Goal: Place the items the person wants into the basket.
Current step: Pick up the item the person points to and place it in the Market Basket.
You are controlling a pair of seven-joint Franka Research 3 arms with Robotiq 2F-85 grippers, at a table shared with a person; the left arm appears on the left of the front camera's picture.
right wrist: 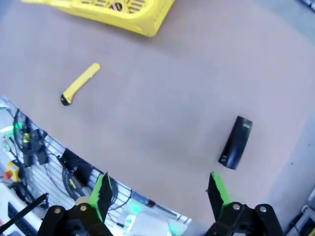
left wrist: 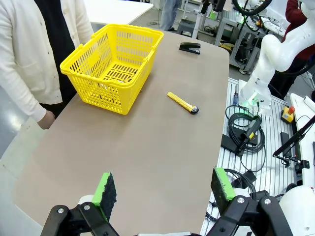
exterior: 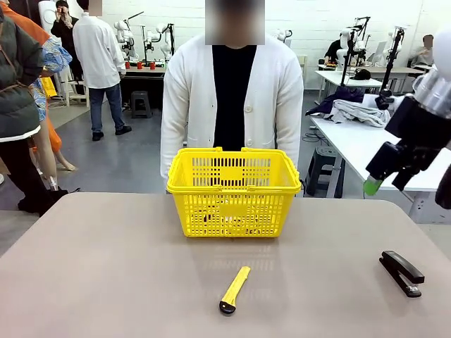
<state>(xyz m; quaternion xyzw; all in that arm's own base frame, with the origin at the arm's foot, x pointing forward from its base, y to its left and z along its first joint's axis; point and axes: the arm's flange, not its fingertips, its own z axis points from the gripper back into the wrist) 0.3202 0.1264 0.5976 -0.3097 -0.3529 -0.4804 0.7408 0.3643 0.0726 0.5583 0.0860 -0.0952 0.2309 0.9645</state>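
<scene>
While the person (exterior: pixel 230 98) in the white cardigan stood at the far edge of the table (exterior: pixel 106 274), the front view showed the yellow basket (exterior: pixel 232 190) upright just before them, handles folded down. Nearer the robot lay a yellow utility knife (exterior: pixel 235 289), and a black stapler (exterior: pixel 402 272) sat well off to the right. The right gripper (exterior: pixel 384 179) hung above the table's right side, one green pad showing, its opening hard to judge there.

From the left wrist, the left gripper (left wrist: pixel 165 189) stood wide apart and held nothing, high over the near table edge. The basket (left wrist: pixel 114 66) sat far off beside the person's sleeve (left wrist: pixel 24 73), the knife (left wrist: pixel 182 102) and stapler (left wrist: pixel 190 47) to its right.

From the right wrist, the right gripper (right wrist: pixel 158 194) was likewise spread wide and empty, above the stapler (right wrist: pixel 236 142), with the knife (right wrist: pixel 80 84) and a basket corner (right wrist: pixel 123 14) farther off; something small lay inside, too blurred to name.
</scene>
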